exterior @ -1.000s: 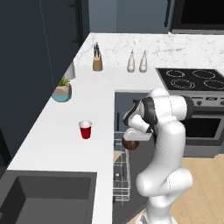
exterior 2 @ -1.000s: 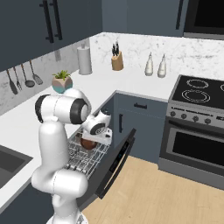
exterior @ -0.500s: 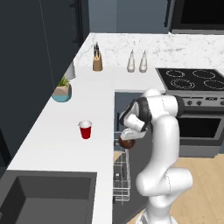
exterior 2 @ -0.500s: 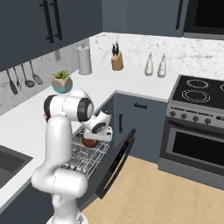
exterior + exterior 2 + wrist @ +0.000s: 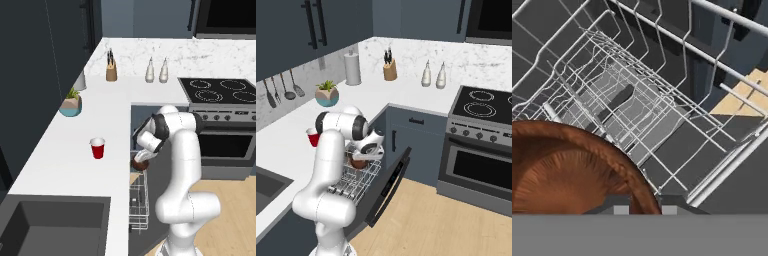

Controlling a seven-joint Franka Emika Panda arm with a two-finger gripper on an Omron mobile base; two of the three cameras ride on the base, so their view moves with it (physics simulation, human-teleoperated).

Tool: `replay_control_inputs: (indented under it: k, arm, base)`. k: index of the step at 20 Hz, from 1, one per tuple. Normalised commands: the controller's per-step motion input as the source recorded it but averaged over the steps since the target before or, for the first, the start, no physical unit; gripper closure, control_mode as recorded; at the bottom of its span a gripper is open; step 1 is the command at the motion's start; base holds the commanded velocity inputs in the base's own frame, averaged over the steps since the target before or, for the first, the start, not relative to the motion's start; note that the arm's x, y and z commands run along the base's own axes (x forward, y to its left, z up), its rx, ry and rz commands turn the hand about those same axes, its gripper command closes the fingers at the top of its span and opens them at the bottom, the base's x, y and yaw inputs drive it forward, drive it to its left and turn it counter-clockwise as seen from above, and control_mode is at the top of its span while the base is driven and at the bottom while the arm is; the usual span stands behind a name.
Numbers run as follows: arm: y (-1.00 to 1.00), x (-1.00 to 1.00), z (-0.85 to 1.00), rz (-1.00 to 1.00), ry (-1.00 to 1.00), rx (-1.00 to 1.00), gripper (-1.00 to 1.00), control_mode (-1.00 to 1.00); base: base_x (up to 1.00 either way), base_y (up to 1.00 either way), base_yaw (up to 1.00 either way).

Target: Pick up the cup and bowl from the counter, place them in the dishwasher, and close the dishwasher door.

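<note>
End effector [image 5: 141, 161] gripping bowl [image 5: 138, 164] over rack [image 5: 139, 202], cup [image 5: 98, 148] on counter [image 5: 75, 155]

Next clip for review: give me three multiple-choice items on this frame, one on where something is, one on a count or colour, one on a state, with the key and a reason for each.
1. Where is the cup?
A. on the counter
B. in the rack
C. on the stove

2. How many white shaker bottles stand by the back wall?
A. one
B. two
C. four

3. What state is the dishwasher door in?
A. shut
B. open
C. removed

Key:
1 A, the cup stands upright on the counter.
2 B, a pair stands beside the knife block.
3 B, the door hangs down with the wire rack pulled out, while the gripper holds the bowl above it.
</note>
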Motion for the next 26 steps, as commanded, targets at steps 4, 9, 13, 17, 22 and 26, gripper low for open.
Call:
replay_control_inputs:
  k: [4,9,13,17,22,26]
  arm:
    - [0.21,0.23,-0.60,0.20,-0.07,0.11,1.00,-1.00]
    - [0.22,0.22,-0.53,0.08,-0.01,0.05,1.00,-1.00]
    - [0.39,0.06,-0.16,0.01,-0.02,0.00,1.00,-1.00]
    - [0.24,0.00,-0.20,0.01,0.00,0.00,1.00,-1.00]
    - [-0.57,0.00,-0.97,0.08,0.00,-0.08,1.00,-1.00]
    - [-0.87,-0.01,-1.00,0.14,0.00,-0.14,1.00,-1.00]
  base:
    - [0.00,0.00,0.00]
    - [0.00,0.00,0.00]
    - [0.00,0.00,0.00]
    - [0.00,0.00,0.00]
    - [0.00,0.00,0.00]
    - [0.00,0.00,0.00]
